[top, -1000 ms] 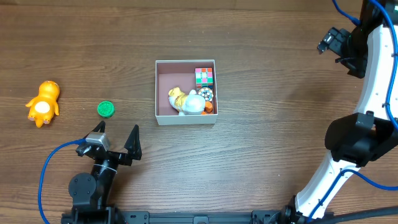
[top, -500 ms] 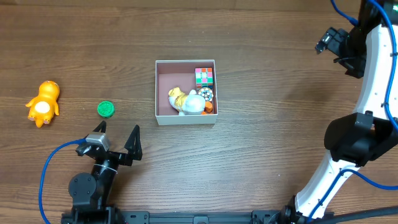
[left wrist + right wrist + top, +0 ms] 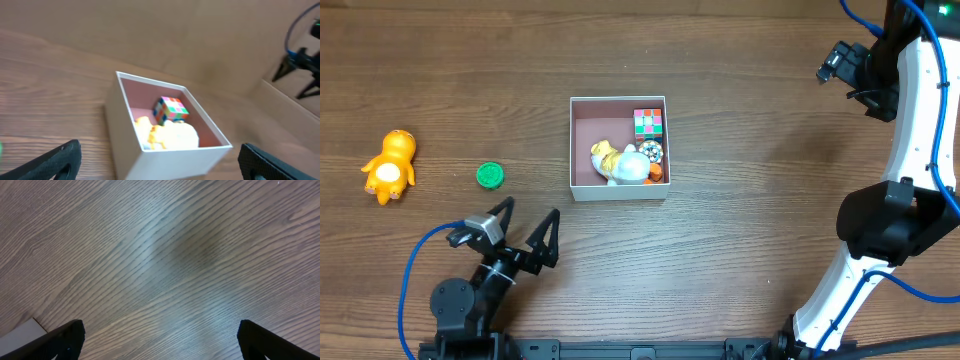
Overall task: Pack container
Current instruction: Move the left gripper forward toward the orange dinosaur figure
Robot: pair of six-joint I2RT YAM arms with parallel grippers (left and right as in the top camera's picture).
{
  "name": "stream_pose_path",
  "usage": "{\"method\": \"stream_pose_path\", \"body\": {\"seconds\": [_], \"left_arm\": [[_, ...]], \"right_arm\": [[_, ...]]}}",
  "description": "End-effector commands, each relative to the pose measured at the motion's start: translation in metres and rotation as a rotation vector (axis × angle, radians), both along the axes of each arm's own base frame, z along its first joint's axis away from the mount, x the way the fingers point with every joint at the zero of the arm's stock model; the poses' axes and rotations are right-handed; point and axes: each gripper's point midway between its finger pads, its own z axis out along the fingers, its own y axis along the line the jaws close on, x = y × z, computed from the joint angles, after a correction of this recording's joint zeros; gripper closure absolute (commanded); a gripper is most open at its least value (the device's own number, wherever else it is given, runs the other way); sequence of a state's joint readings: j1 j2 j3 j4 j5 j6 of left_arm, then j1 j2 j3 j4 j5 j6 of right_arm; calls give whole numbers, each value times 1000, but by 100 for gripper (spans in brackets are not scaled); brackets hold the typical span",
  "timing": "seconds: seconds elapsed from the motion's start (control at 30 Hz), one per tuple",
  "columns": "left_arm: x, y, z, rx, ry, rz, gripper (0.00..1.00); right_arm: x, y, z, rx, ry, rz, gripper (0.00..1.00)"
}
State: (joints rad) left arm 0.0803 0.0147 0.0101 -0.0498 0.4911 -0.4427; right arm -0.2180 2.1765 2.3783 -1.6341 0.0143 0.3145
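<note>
The container [image 3: 582, 140] is a square white-walled box with a pinkish floor at the table's middle. Inside it lie a colourful puzzle cube [image 3: 648, 122], a white and yellow toy [image 3: 623, 164] and a small round patterned piece [image 3: 650, 152]. It also shows in the left wrist view [image 3: 125, 130], with a corner in the right wrist view [image 3: 20, 332]. My left gripper [image 3: 527, 234] is open and empty, well above the table at the front left, facing the container. My right gripper [image 3: 842, 70] is open and empty, high at the far right. An orange toy [image 3: 388, 165] and a green cap [image 3: 490, 176] lie at the left.
The right arm's white links [image 3: 910, 140] run down the right side. A blue cable [image 3: 410, 270] loops by the left arm's base. A brown cardboard wall [image 3: 280, 107] shows in the left wrist view.
My left gripper has swung a little to the right and towards the container. My right gripper has shifted slightly left. The toys have not moved.
</note>
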Motion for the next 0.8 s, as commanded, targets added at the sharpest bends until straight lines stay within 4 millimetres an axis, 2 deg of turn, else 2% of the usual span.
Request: {"method": "stream_pose_path", "body": {"seconds": [0.0,0.13,0.3,0.5,0.67,0.77], "left_arm": [[-10,-11,32,-15,-57,-70,0],[-17,-2,61,90,-100,-7,0],[-29,12,83,241,-53,72,0],[-45,7,116,279,82,26,0],[-47,4,161,334,2,5,0],[-46,3,170,360,28,-12,0]], "right_arm": [[0,0,2,1,-8,-7,0],[0,0,2,1,-8,-7,0],[0,0,2,1,-8,-7,0],[0,0,2,2,-9,-7,0],[0,0,2,1,-8,-7,0],[0,0,2,1,-8,-7,0]]}}
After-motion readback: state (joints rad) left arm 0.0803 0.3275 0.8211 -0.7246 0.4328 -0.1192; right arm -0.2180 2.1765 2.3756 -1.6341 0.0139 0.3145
